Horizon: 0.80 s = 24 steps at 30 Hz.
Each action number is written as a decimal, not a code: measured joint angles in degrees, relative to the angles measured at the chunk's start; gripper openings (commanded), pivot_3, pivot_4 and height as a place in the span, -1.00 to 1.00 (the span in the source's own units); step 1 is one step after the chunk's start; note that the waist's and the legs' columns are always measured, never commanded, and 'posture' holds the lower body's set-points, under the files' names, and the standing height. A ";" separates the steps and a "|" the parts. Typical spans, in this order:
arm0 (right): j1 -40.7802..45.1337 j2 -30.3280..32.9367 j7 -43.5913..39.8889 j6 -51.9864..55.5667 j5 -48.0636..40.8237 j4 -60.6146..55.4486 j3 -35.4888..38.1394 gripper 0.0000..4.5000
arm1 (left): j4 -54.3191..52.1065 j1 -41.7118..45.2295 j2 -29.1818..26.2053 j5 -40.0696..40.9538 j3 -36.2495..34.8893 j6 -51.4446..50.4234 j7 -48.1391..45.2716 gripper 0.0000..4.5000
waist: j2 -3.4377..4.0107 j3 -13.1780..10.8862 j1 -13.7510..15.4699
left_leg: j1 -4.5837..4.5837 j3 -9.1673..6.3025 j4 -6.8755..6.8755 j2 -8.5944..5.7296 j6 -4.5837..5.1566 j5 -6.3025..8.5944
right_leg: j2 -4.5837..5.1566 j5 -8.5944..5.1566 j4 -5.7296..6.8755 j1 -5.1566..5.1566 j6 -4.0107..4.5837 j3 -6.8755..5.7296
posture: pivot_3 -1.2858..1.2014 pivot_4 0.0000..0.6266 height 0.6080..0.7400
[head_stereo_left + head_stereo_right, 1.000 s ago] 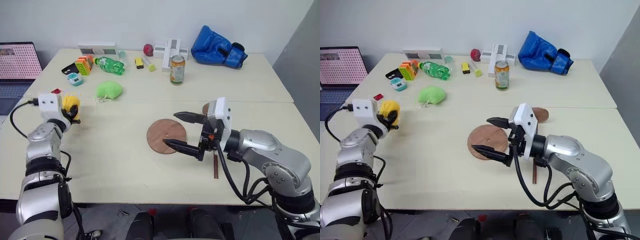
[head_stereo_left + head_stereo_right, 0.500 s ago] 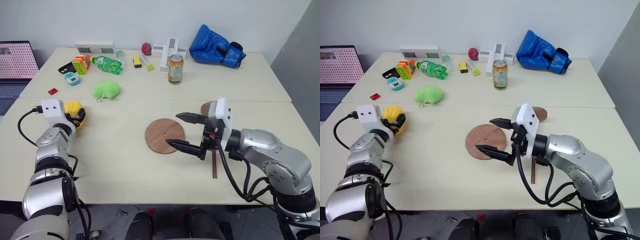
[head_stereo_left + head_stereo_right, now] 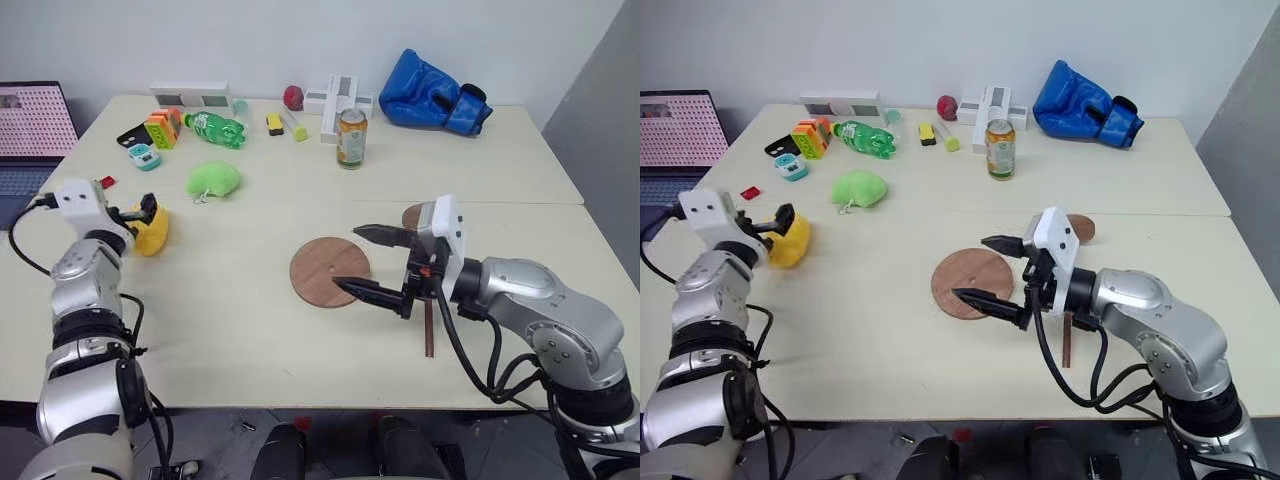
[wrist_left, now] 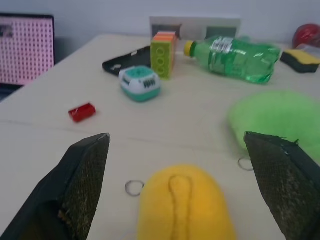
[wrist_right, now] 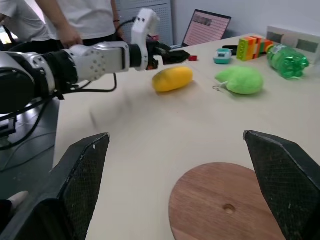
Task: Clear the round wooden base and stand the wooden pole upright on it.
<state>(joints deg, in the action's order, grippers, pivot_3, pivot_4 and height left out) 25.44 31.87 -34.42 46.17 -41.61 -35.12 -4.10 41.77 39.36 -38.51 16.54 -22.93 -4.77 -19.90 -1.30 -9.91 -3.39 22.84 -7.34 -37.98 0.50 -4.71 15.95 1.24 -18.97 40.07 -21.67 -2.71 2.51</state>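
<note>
Yellow plush (image 4: 182, 205) between spread left gripper (image 4: 182, 150); right gripper (image 3: 372, 262) likewise apart.

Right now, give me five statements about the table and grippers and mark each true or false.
1. The round wooden base has nothing lying on it. True.
2. The wooden pole stands upright in the base's hole. False: it lies flat on the table, beside the base, partly hidden by the right arm.
3. The left gripper is shut on the yellow plush toy. False: its jaws stand open, and the toy lies on the table between them.
4. The right gripper is open and holds nothing. True.
5. The drink can lies on its side. False: it stands upright.
</note>
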 measured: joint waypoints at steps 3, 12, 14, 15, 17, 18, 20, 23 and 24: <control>-1.47 5.40 -0.78 2.13 -1.16 0.11 3.97 1.00 | -18.70 -6.55 0.83 5.55 3.38 -7.70 -7.57 0.98 | 0.02 -0.01 0.42 | 0.11 -0.05 0.00 0.09 -0.02 -0.01 | 0.13 0.00 -0.10 0.03 0.00 0.01 | 0.03 -0.52 1.00; 0.17 15.82 -9.26 13.81 -7.32 20.20 11.08 1.00 | -55.49 -16.88 4.78 16.08 26.21 -21.15 -27.75 0.98 | 0.04 -0.02 0.98 | -0.15 0.33 0.02 -0.02 0.23 0.13 | 0.01 0.00 -0.14 0.26 0.01 0.25 | 0.03 -0.52 1.00; 3.83 16.18 -10.72 19.36 -8.72 29.11 11.34 1.00 | -57.91 -18.20 4.57 15.76 29.61 -20.59 -31.85 0.98 | 0.19 -0.06 0.43 | -0.28 0.46 0.07 0.03 0.24 0.13 | -0.05 0.00 -0.10 0.29 0.03 0.38 | 0.03 -0.52 1.00; 5.21 16.37 -11.57 21.31 -9.14 32.14 11.32 1.00 | -57.93 -18.85 4.45 15.35 30.39 -19.91 -33.19 0.98 | 0.24 -0.06 0.21 | -0.31 0.47 0.09 0.03 0.25 0.13 | -0.07 -0.01 -0.08 0.28 0.04 0.41 | 0.03 -0.52 1.00; 7.67 16.79 -14.28 25.68 -9.15 39.16 10.10 1.00 | -57.63 -20.68 3.83 13.62 31.77 -18.00 -36.31 0.98 | 0.24 -0.06 0.04 | -0.29 0.46 0.09 0.08 0.26 0.14 | -0.14 -0.02 -0.10 0.27 0.06 0.40 | 0.03 -0.52 1.00; 8.05 16.74 -14.96 26.46 -9.00 41.12 9.26 1.00 | -57.47 -20.85 3.74 13.28 31.84 -17.37 -37.09 0.98 | 0.25 -0.07 0.13 | -0.27 0.45 0.08 0.07 0.26 0.14 | -0.12 -0.02 -0.10 0.27 0.06 0.38 | 0.03 -0.52 1.00; 8.80 16.39 -16.13 27.43 -8.51 44.24 7.45 1.00 | -57.44 -20.82 3.67 12.71 31.82 -16.72 -37.67 0.98 | 0.25 -0.07 0.23 | -0.24 0.44 0.05 0.04 0.26 0.14 | -0.08 -0.02 -0.11 0.27 0.06 0.38 | 0.03 -0.52 1.00; 12.83 14.05 -19.19 28.05 -6.02 52.67 4.08 1.00 | -57.45 -21.02 3.51 12.20 31.66 -15.97 -38.68 0.98 | 0.25 -0.07 0.12 | -0.25 0.45 0.04 0.02 0.26 0.14 | -0.07 -0.02 -0.12 0.28 0.05 0.38 | 0.03 -0.52 1.00; 13.63 13.34 -19.74 27.40 -4.75 54.84 3.06 1.00 | -57.41 -21.08 3.46 12.02 31.66 -15.97 -38.77 0.98 | 0.25 -0.07 0.11 | -0.27 0.46 0.04 0.04 0.26 0.14 | -0.08 -0.02 -0.12 0.28 0.05 0.39 | 0.03 -0.52 1.00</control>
<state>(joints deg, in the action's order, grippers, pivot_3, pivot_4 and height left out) 39.07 45.21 -54.15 73.57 -46.37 19.72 -1.04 -15.64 18.28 -35.04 28.56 8.73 -20.74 -58.67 -1.05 -9.98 -3.28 22.57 -6.89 -37.94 0.54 -4.44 16.08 1.16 -18.99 39.95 -21.38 -2.65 2.90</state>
